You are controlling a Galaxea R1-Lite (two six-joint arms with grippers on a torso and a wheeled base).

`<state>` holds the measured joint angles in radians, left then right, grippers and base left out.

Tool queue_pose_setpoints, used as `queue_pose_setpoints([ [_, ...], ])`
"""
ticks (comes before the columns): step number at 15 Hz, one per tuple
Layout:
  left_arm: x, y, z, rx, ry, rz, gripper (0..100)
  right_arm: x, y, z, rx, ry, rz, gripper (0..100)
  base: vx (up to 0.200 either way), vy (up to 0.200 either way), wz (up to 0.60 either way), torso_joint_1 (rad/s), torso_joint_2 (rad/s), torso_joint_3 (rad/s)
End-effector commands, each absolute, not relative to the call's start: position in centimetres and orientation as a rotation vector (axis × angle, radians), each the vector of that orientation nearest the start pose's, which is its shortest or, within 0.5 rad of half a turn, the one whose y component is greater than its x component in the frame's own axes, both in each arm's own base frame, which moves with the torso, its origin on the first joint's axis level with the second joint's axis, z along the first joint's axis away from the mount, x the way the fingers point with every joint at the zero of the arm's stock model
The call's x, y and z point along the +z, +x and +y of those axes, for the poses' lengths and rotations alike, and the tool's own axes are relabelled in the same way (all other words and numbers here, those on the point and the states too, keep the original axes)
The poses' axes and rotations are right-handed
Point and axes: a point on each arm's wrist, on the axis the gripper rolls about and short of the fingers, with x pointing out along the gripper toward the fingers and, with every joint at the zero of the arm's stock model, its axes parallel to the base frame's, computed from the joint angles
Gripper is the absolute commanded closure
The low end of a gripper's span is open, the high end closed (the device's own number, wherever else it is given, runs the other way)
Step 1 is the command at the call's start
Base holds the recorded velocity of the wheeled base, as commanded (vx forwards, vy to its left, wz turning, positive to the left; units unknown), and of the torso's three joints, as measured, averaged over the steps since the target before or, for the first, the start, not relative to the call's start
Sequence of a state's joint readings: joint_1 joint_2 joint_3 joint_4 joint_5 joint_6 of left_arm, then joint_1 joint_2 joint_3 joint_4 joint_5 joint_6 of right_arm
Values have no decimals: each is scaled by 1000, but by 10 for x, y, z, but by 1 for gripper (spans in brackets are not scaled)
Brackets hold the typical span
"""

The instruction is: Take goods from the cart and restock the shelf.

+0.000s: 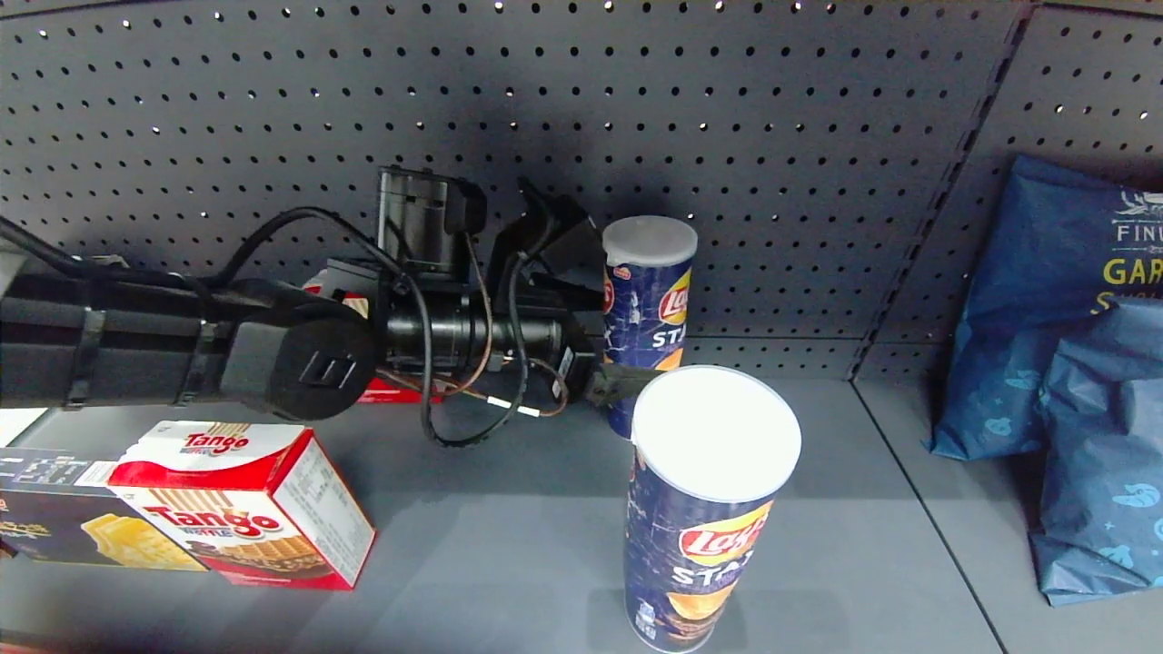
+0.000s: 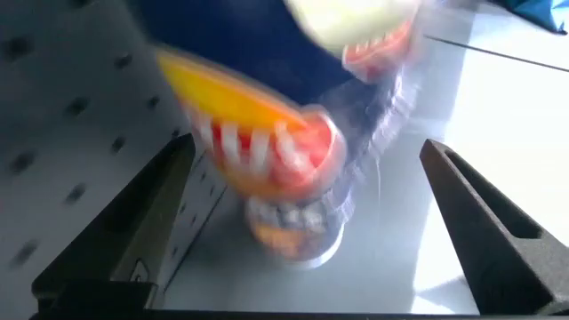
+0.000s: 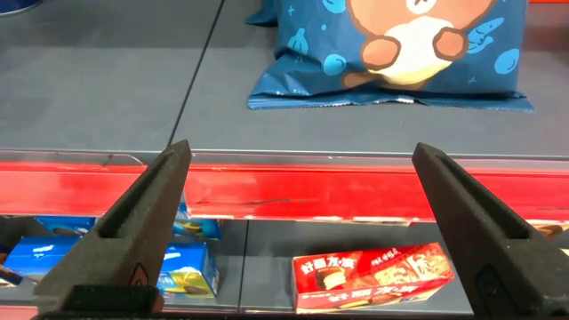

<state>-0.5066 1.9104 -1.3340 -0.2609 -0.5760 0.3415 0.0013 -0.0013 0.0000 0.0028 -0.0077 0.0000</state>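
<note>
I find a round red-and-yellow logo with white letters beneath it on both blue cans: the near chip can at the front of the shelf and the far chip can by the back wall. The wafer box at the front left bears red lettering on its top and face. The blue bag at the right edge shows white and yellow letters.

Grey pegboard wall behind grey shelf
</note>
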Motion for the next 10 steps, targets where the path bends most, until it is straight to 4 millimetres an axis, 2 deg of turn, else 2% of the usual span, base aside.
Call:
queue_pose_setpoints([
  [1,237,307,-181,-1077,296,105,0,75,-23,0,-6,0,3,0,0,0,0,0,0,0],
  [7,255,274,-161,-808,258,136,0,75,-23,0,-6,0,3,0,0,0,0,0,0,0],
  [10,250,264,-159,-703,278,165,0,75,-23,0,-6,0,3,0,0,0,0,0,0,0],
])
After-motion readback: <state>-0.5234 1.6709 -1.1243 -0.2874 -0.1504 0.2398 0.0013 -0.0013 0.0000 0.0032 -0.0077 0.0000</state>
